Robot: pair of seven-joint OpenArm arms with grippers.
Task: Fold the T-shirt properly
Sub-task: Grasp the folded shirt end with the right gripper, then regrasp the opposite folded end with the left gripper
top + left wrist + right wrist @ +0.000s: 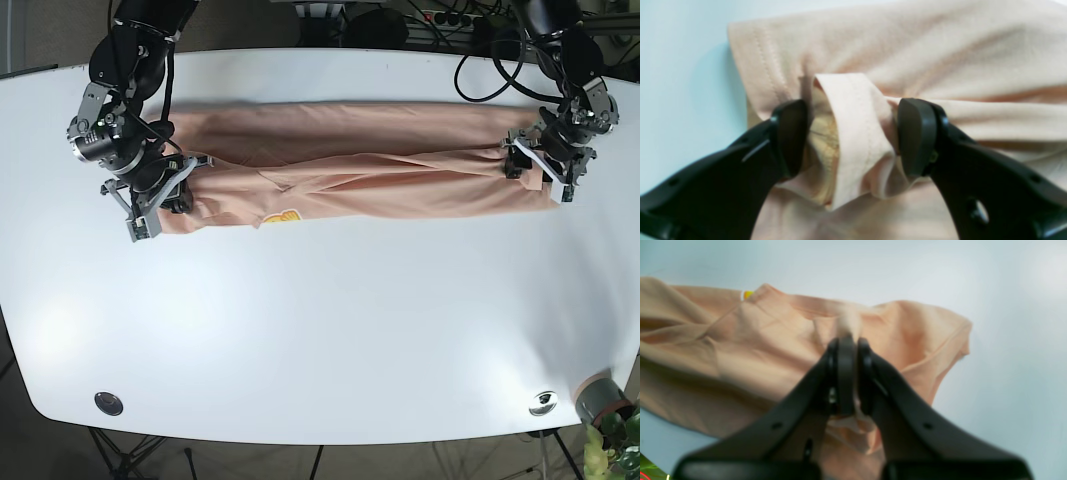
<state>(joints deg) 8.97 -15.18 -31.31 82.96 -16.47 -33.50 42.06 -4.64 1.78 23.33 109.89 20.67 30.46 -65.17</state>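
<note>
A peach T-shirt point(360, 175) lies stretched into a long, loosely folded band across the far half of the white table point(320, 330). My right gripper point(850, 373) is at the band's left end in the base view point(183, 188), shut on a pinch of the cloth point(773, 350). At the band's right end sits my left gripper point(532, 162). In the left wrist view, the left gripper point(853, 136) is open, its black fingers point(791, 136) on either side of a raised fold of stitched hem point(857, 126). A small yellow print point(285, 217) shows on the shirt's near edge.
Black cables point(490, 60) hang over the table's far right edge. Two round metal fittings point(108, 402) point(543, 402) sit near the front corners. A grey pot with a plant point(608, 405) stands off the front right corner.
</note>
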